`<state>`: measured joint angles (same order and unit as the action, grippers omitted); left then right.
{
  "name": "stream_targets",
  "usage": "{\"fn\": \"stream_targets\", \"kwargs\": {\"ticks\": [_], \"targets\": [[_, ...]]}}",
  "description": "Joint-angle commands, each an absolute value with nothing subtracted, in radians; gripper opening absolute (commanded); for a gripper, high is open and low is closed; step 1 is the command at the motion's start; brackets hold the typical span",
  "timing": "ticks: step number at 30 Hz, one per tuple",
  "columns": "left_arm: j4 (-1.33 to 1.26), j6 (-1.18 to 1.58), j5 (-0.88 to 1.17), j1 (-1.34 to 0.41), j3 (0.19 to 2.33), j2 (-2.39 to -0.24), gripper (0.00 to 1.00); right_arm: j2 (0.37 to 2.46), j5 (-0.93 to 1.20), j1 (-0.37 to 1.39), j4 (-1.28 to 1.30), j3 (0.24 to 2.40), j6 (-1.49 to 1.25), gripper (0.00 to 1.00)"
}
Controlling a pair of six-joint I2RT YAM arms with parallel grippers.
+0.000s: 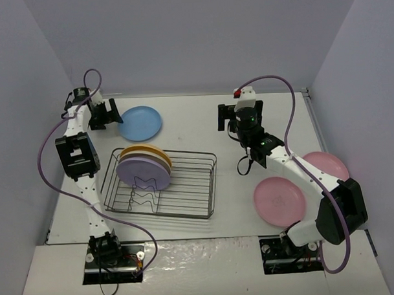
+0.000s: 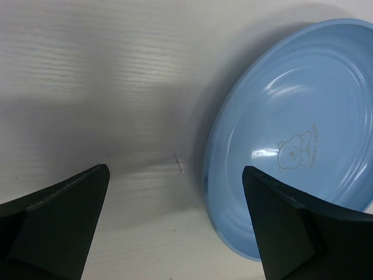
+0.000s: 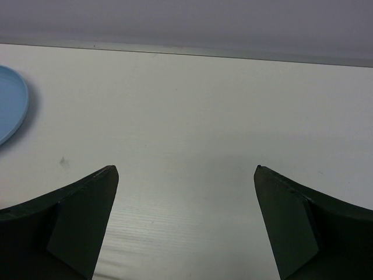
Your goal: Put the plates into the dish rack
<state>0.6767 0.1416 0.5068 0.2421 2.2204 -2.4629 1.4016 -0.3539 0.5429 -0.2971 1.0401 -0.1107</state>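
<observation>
Blue plate (image 1: pixel 140 122) lies flat on table (image 1: pixel 183 122), just beside left gripper (image 1: pixel 112 116), fingers (image 2: pixel 58 227) wide, empty. Right gripper (image 1: pixel 223 117) likewise. Risk: fingers skid off shallow rim, shoving plate away instead of lifting it.

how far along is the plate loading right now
Done: the purple plate and the yellow-orange plate stand in the dish rack, maybe another between them. In hand: nothing is gripped; the open left gripper sits beside the blue plate, the open right gripper over bare table. Left: the blue plate, the near pink plate and the far pink plate, all lying flat outside the rack.
</observation>
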Motion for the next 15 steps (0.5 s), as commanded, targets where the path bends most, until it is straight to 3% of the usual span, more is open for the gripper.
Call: {"fn": "stream_targets", "kwargs": {"ticks": [1,2,7,15], "targets": [[0.77,0.044,0.39,0.174,2.315,-2.457,0.97,1.389,-0.412,0.556,-0.341,1.078,-0.11,1.0],[0.785,0.04,0.377,0.165,2.33,-2.466,0.94,1.382,-0.416,0.557,-0.342,1.072,-0.109,1.0],[0.832,0.064,0.322,0.155,2.39,-2.522,0.61,1.333,-0.428,0.557,-0.347,1.035,-0.098,1.0],[0.815,0.08,0.336,0.155,2.346,-2.522,0.27,1.273,-0.47,0.557,-0.355,0.998,-0.059,1.0]]}}
